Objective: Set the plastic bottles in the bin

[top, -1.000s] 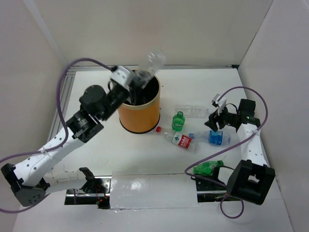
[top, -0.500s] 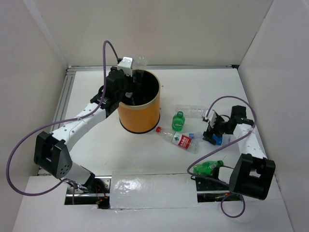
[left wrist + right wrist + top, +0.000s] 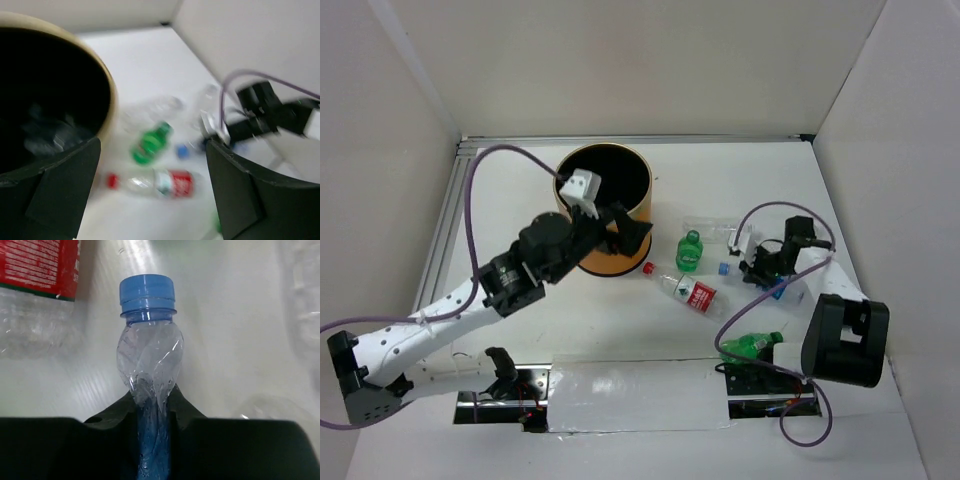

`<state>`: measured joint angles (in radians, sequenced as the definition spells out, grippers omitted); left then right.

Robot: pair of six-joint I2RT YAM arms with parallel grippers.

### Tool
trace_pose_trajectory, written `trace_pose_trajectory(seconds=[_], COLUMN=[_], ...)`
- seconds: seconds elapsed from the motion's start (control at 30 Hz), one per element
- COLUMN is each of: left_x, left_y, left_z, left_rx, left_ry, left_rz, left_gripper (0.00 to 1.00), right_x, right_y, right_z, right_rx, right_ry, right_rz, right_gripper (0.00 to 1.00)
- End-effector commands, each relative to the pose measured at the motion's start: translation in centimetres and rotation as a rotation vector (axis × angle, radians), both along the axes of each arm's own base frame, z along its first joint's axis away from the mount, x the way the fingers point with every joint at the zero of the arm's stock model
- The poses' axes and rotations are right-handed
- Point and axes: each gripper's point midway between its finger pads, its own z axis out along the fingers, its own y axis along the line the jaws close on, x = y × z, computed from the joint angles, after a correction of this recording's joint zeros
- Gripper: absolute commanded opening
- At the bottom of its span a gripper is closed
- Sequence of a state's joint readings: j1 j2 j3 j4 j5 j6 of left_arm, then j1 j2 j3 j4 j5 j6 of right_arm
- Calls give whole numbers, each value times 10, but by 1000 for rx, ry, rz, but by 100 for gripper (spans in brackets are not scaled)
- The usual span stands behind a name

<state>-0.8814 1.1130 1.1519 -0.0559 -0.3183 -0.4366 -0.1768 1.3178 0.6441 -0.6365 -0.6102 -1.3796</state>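
On the right, your right gripper (image 3: 150, 412) pinches the blue-cap bottle (image 3: 148, 345) thin, so it could slip out. Your left gripper (image 3: 620, 228) is spread wide.

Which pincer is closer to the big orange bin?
Left. The left pincer hangs open at the near rim of the bin. The right pincer is far off to its right, shut on a blue-capped bottle.

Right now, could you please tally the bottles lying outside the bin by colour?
Green bottles: 2
Red-labelled bottle: 1
Blue-capped bottle: 1
Plain clear bottles: 2
Total: 6
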Motion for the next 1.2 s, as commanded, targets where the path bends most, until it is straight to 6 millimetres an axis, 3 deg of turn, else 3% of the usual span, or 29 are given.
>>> trace_pose_trajectory(seconds=[0.0, 0.03, 0.07, 0.1, 0.13, 0.17, 0.2, 0.23, 0.3, 0.33, 0.4, 0.43, 0.47, 0.5, 0.53, 0.57, 0.6, 0.63, 0.67, 0.7, 0.77, 0.83, 0.87, 0.9, 0.97, 1.0, 1.03, 1.07, 1.17], left_x=[-33, -45, -47, -50, -54, -48, -46, -45, -41, -38, -35, -34, -32, -32, -31, -31, -31, -33, -32, -36, -36, -36, -35, -33, -34, -34, -32, -37, -37], left_y=[-21, -26, -30, -36, -40, -46, -50, -59, -70, -76, -86, -89, -93, -93, -96, -97, -97, -99, -101, -98, -97, -101, -103, -107, -108, -116, -118, -120, -126], left_z=[-82, -115, -124, -131, -154, -150, -153, -162, -165, -164, -181, -185, -192, -192, -202, -206, -218, -217, -225, -238, -249, -261, -263, -262, -282, -281, -286, -304, -323], left_rx=[-166, -154, -189, -244, -233, -284, -313, -312, -378, -399, -397, -430, -460, -460, -474, -474, -470, -489, -476, -445, -450, -414, -419, -420, -360, -350, -328, -278, -202], left_ry=[326, 390, 422, 475, 511, 499, 512, 527, 554, 562, 606, 637, 676, 677, 713, 737, 791, 812, 836, 870, 910, 938, 944, 944, 973, 981, 982, 1019, 1043], left_rz=[15, 13, 24, 34, 39, 48, 52, 50, 67, 69, 103, 118, 141, 141, 164, 183, 228, 227, 251, 274, 315, 336, 343, 342, 370, 354, 359, 368, 377], left_gripper=[98, 98, 98, 98, 100, 100, 100, 100, 100, 100, 100, 100, 100, 100, 100, 100, 100, 100, 100, 100, 100, 100, 100, 100, 100, 100, 100, 100, 100], right_x=[29, 27, 34, 44, 50, 58, 61, 73, 73, 71, 91, 83, 84, 96, 93, 81, 89, 89, 76, 88, 85, 94, 92, 95, 97, 103, 98, 103, 116], right_y=[3, 6, 10, 18, 26, 34, 48, 61, 87, 113, 147, 177, 210, 213, 228, 256, 289, 289, 309, 324, 343, 363, 370, 373, 375, 373, 368, 360, 326], right_z=[88, 116, 140, 185, 212, 240, 285, 310, 347, 369, 386, 412, 422, 408, 432, 439, 431, 432, 451, 439, 439, 412, 402, 398, 387, 376, 387, 389, 394], right_rx=[82, 99, 133, 187, 225, 297, 375, 428, 575, 622, 679, 704, 734, 732, 746, 771, 773, 769, 793, 795, 825, 836, 845, 850, 861, 854, 857, 851, 837], right_ry=[-189, -244, -290, -388, -445, -478, -559, -618, -609, -627, -631, -662, -635, -598, -644, -635, -606, -617, -642, -611, -563, -455, -408, -388, -319, -295, -321, -333, -339], right_rz=[23, 27, 9, 26, 38, 9, 54, 110, 170, 243, 282, 371, 451, 440, 486, 551, 597, 603, 655, 666, 688, 672, 675, 666, 633, 604, 596, 573, 485], right_gripper=[12, 12, 12, 12, 12, 12, 12, 12, 12, 12, 13, 15, 16, 16, 16, 16, 16, 16, 16, 16, 18, 22, 37, 52, 63, 77, 84, 90, 94])
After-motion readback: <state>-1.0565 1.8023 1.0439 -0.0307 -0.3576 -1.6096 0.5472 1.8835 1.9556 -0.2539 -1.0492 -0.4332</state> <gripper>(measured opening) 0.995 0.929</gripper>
